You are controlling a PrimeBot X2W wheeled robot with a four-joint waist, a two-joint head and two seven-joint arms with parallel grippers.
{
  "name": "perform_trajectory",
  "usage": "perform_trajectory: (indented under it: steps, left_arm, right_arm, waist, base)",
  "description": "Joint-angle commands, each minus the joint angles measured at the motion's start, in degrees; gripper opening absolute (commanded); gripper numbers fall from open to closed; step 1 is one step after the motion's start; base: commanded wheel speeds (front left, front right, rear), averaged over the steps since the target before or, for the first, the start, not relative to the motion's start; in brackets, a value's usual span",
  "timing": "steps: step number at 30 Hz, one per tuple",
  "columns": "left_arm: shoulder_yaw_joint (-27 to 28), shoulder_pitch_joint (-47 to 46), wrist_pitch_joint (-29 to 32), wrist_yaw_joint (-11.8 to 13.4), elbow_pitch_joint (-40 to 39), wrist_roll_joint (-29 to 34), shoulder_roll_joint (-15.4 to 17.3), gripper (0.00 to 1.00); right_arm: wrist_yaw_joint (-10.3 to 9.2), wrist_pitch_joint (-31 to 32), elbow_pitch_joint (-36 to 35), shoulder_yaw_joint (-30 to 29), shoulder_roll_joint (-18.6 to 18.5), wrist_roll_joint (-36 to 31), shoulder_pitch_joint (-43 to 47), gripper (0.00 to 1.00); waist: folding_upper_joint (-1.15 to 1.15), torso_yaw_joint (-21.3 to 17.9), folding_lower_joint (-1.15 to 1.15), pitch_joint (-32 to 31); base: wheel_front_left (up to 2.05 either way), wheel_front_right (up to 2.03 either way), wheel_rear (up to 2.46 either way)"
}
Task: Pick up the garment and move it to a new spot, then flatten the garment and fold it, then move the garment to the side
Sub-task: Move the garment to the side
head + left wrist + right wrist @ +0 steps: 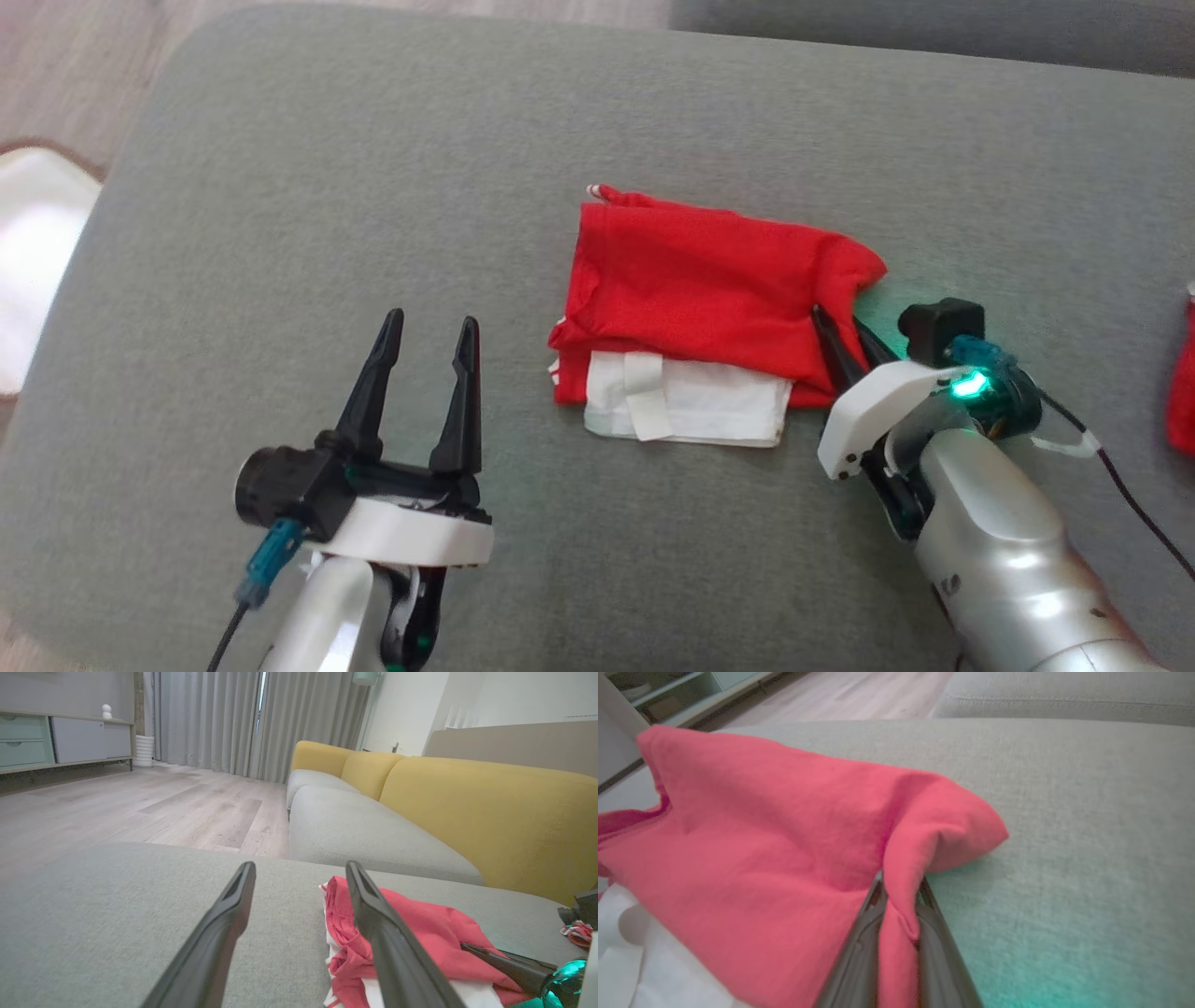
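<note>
Right fingers (834, 345) are pressed together on a fold of the red garment (709, 280). They pinch its 4 o'clock corner, and the cloth bunches up between them. I see the garment lying folded on the grey cushion (280, 233), just right of centre in my head view. A white layer (709, 401) shows along its 6 o'clock edge. My left fingers (460, 392) stand spread and empty at the garment's 8 o'clock, apart from it.

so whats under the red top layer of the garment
A white layer pokes out from beneath the red layer along its near edge, resting on the grey cushion. How far the white runs under the red is covered.
</note>
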Motion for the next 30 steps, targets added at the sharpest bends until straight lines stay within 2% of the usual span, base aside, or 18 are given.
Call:
perform_trajectory:
  steps: [1, 9, 14, 18, 19, 20, 25, 30]
  left_arm:
    - [1.6, -2.2, -0.5, 0.1, -1.7, 0.4, 0.1, 1.00]
    - [1.1, -2.0, -0.5, 0.0, -2.7, 0.6, 0.1, 1.00]
    - [-1.8, -3.8, -0.5, 1.1, -3.7, -0.5, 0.1, 1.00]
    - [-4.8, -5.8, -0.5, 1.6, -4.7, -0.8, 0.1, 1.00]
    - [-6.1, -6.5, -0.5, 1.8, -5.0, -0.8, 0.1, 1.00]
    - [-6.1, -6.5, -0.5, 1.8, -5.0, -0.8, 0.1, 1.00]
    - [-7.2, -7.3, -0.5, 1.6, -4.7, -0.1, 0.1, 1.00]
    - [-6.8, -8.1, -0.5, 1.1, -4.3, 0.5, 0.1, 1.00]
  right_arm:
    - [-0.05, -2.0, 0.1, 1.1, 0.9, -2.3, -1.2, 0.00]
    - [-0.05, -5.8, -1.5, -3.0, 0.8, -14.3, -3.6, 0.00]
    - [-0.05, -5.0, -6.0, -5.4, -1.3, -19.4, -4.2, 0.00]
    - [-0.05, -2.2, -11.5, -7.2, -4.5, -20.7, -4.4, 0.00]
    - [-0.05, -0.4, -14.9, -8.5, -6.6, -20.8, -4.0, 0.00]
    - [-0.05, -0.4, -14.9, -8.5, -6.6, -20.8, -4.0, 0.00]
    - [-0.05, 4.8, -22.4, -11.1, -11.1, -20.0, -2.0, 0.00]
    - [-0.05, 8.7, -26.4, -13.8, -14.9, -18.7, 0.1, 0.00]
  waist:
    - [0.00, -1.3, 0.00, -0.7]
    - [0.00, -9.3, 0.00, -3.4]
    - [0.00, -15.5, 0.00, -3.4]
    - [0.00, -20.3, 0.00, -2.2]
    - [0.00, -22.2, 0.00, -1.4]
    - [0.00, -22.2, 0.00, -1.4]
    - [0.00, -26.0, 0.00, 0.7]
    - [0.00, -27.8, 0.00, 2.8]
  base:
    - [0.00, 0.00, 0.00]
    - [0.00, 0.00, 0.00]
    - [0.00, 0.00, 0.00]
    - [0.00, 0.00, 0.00]
    - [0.00, 0.00, 0.00]
    - [0.00, 0.00, 0.00]
    - [0.00, 0.00, 0.00]
    - [0.00, 0.00, 0.00]
